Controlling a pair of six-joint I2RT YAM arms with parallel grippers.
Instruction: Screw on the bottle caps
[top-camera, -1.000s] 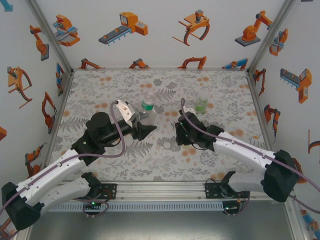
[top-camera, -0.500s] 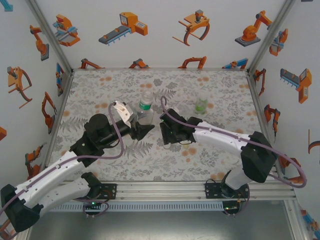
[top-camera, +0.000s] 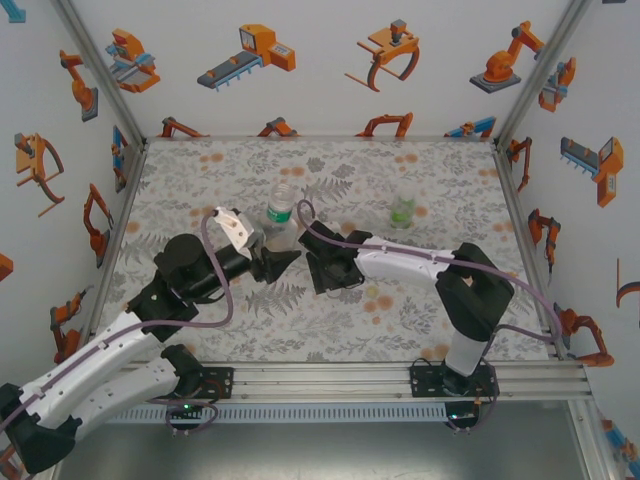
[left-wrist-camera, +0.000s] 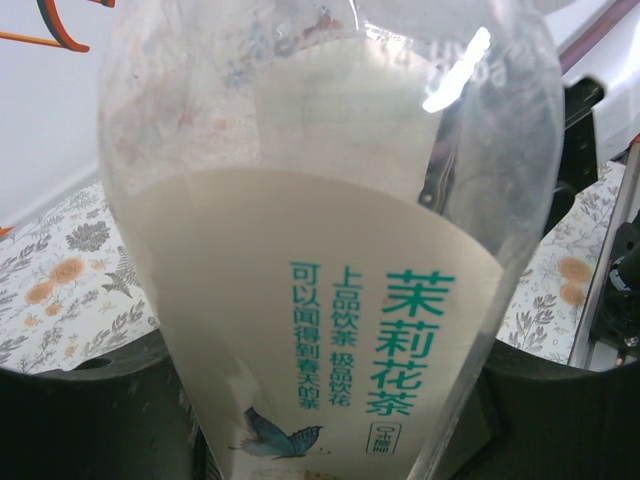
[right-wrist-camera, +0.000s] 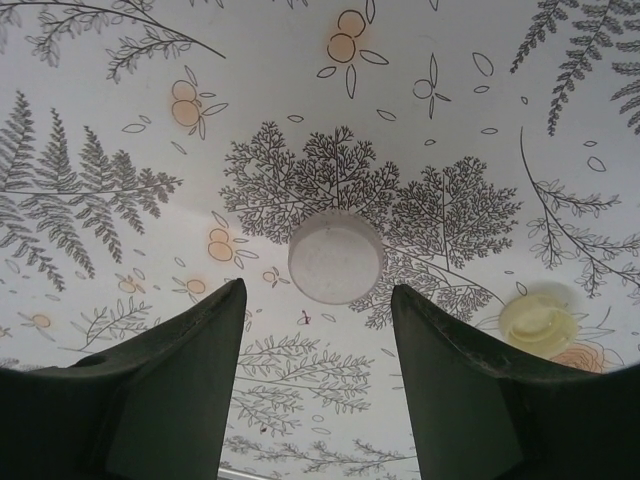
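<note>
Overhead facing table (top-camera: 200, 170), left wrist close on bottle (left-wrist-camera: 330, 250)

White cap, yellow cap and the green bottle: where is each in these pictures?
white cap (right-wrist-camera: 336, 257): right wrist view, middle of its round face.
yellow cap (right-wrist-camera: 538, 322): right wrist view, its centre.
green bottle (top-camera: 402, 211): top view, its body.

Clear bottle (top-camera: 283, 210) gripped in the left claw (left-wrist-camera: 320, 440) hems the right claw (right-wrist-camera: 315, 300) on its left; a white cap (right-wrist-camera: 336, 257) lies on the worktop (right-wrist-camera: 120, 60) ahead of its spread fingers, green bottle (top-camera: 402, 210) well apart.
</note>
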